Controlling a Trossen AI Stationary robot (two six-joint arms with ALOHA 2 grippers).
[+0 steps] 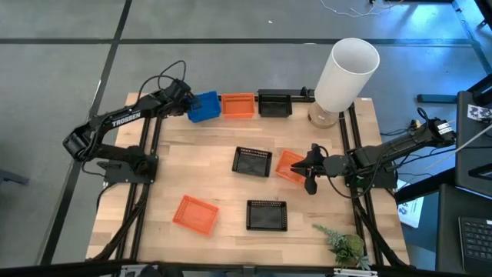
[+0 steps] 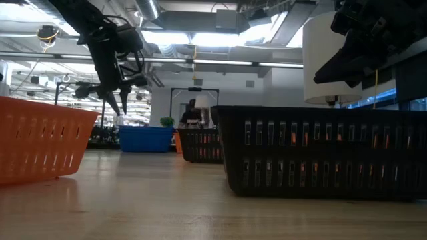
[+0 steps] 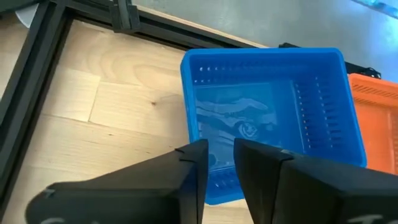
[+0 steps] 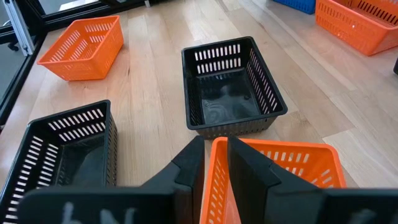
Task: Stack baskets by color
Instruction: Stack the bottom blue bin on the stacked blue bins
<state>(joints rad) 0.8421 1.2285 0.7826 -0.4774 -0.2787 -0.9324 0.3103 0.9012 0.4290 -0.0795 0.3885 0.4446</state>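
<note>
A blue basket [image 1: 204, 106] stands on its bottom at the table's far left, first in a far row with an orange basket [image 1: 237, 105] and a black basket [image 1: 274, 103]. My left gripper [image 3: 221, 155] hovers open just over the blue basket's left wall [image 3: 214, 186]; the low view shows its fingers [image 2: 115, 105] above the rim. Mid-table lies a black basket [image 1: 252, 161], and beside it a turned orange basket [image 1: 289, 165], over which my right gripper [image 1: 309, 166] hovers part open. Another orange basket [image 1: 194, 213] and black basket [image 1: 267, 215] lie nearer. My right gripper is empty above the orange basket on the table's right side, with both fingers clear of the basket. The fingers come from the table's right, slanting down. The basket lies flat on the table.
A tall white cylinder [image 1: 346, 73] stands at the far right corner, and a small green plant [image 1: 346, 245] at the near right. Black frame rails [image 1: 142, 192] run along the left and right edges. Bare wood [image 1: 192, 158] shows mid-left.
</note>
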